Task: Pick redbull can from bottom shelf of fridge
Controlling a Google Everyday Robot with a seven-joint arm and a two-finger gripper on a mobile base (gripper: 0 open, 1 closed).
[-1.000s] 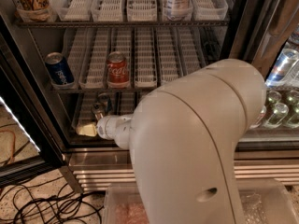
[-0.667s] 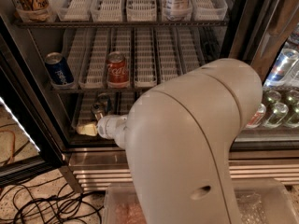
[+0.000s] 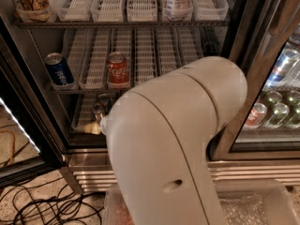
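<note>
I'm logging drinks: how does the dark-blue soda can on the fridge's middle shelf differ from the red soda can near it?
The dark-blue metal soda can has white lettering on blue; the red metal soda can, white script on red. The blue can stands leftmost on the middle shelf, the red can further right, apart. Both are upright, silver-topped, similar in size. The gripper is at the bottom shelf, below them.

**Bottom shelf** (image 3: 83, 115) of the fridge (image 3: 234, 46). This surface was a row of white slotted lane trays in a dark frame, mostly hidden behind the arm (image 3: 178, 139). The redbull can (image 3: 98, 110), slim with a silver top, stood upright on a left-hand tray. The gripper (image 3: 90, 128) lay low at the shelf's front edge, just beside the can. Below the fridge, black cables (image 3: 51, 206) lay in loops on the speckled floor (image 3: 23, 191).
</note>
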